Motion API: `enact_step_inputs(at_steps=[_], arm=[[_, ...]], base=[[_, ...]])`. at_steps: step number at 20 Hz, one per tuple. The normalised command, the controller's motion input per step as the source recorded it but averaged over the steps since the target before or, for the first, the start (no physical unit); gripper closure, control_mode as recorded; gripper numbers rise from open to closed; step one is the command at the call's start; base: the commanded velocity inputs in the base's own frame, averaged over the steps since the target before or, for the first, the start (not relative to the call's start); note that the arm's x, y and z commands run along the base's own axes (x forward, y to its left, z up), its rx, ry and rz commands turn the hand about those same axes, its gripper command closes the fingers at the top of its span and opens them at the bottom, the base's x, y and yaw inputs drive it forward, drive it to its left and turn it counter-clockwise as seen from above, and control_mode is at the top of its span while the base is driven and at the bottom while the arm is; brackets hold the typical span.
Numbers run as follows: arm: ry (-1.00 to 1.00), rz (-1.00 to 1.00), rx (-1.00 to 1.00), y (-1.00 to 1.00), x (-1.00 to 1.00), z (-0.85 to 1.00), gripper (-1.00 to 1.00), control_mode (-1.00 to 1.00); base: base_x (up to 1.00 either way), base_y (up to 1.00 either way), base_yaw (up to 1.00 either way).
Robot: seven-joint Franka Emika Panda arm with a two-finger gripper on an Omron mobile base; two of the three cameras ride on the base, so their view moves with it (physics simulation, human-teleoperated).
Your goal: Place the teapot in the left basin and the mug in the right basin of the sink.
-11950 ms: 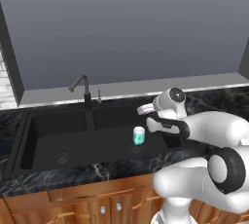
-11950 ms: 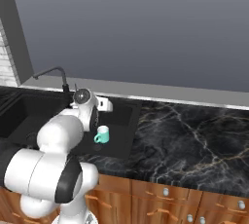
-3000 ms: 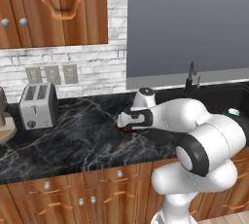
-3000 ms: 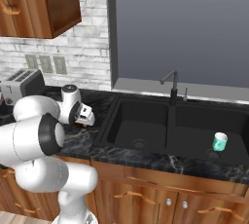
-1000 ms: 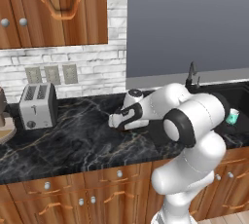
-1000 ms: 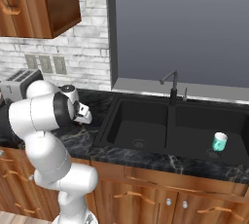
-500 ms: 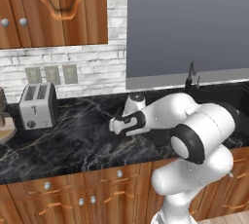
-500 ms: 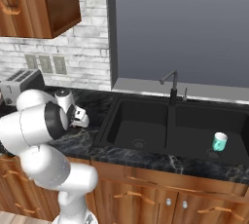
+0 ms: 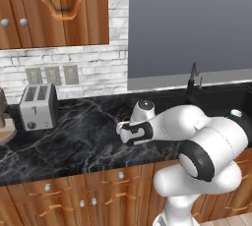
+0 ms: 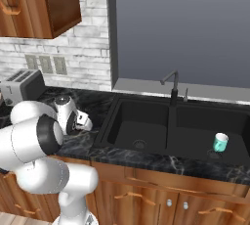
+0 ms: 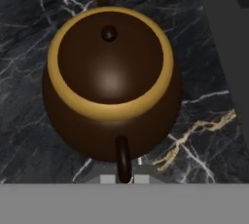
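The teapot (image 11: 111, 79) sits on the black marble counter (image 9: 78, 136) left of the sink (image 10: 171, 131), directly below the hand (image 9: 123, 130), which looks straight down on its lid. Whether the fingers are spread or closed cannot be told. Its handle-to-spout axis runs along the hand view's vertical. The mug (image 10: 220, 142) already stands in the right basin (image 10: 210, 136); the left basin (image 10: 139, 130) holds nothing.

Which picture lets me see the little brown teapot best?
The hand view. It looks straight down on the teapot, showing its lid, knob and yellow rim on the dark counter. In both base views the robot's arm and hand cover the spot, so you cannot make the teapot out.
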Motion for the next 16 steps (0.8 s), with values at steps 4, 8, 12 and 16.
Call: enact_step_inputs(at_steps=[4, 8, 12, 16], arm=[[-0.04, -0.06, -0.08, -0.50, 0.05, 0.15, 1.00, -1.00], [-0.05, -0.07, -0.06, -0.45, 0.07, 0.29, 1.00, -1.00], [-0.03, -0.08, -0.01, -0.50, 0.20, 0.33, 1.00, -1.00], [0.00, -0.07, 0.00, -0.52, 0.24, 0.19, 1.00, -1.00]], base=[[0.00, 0.00, 0.00], [0.00, 0.00, 0.00], [0.00, 0.00, 0.00], [0.00, 0.00, 0.00]])
